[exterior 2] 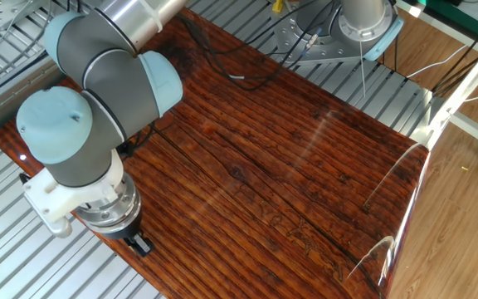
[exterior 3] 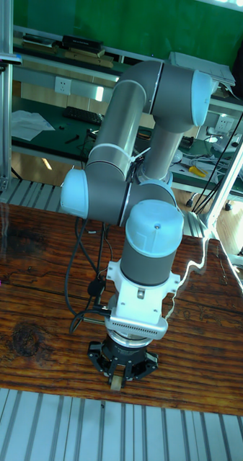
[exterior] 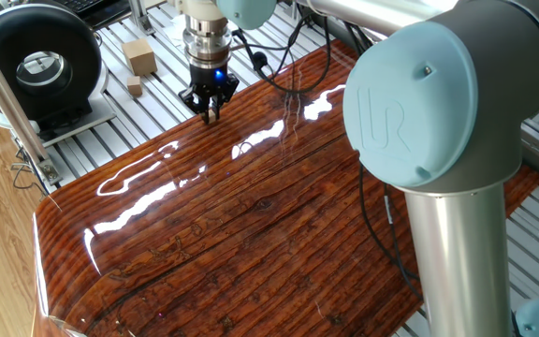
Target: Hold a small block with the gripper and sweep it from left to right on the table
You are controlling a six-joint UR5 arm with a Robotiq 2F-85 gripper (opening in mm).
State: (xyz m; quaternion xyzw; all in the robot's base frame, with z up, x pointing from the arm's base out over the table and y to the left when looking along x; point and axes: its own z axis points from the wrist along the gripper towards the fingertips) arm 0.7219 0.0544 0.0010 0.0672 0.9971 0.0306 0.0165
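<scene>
Glossy table point(exterior: 251, 234), near edge: tool point(exterior 3: 118, 379) clamped on small block point(exterior 3: 117, 381), fingers pointing straight down.

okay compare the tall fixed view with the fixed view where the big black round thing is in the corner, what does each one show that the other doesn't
Only the tall fixed view shows the green wall and workbenches behind. Only the other one shows the black round device, two loose tan blocks on the slatted base beside it, and the blue light on the wrist. Both show the gripper pointing down near an edge of the glossy brown table, and the grey and light-blue arm.
</scene>
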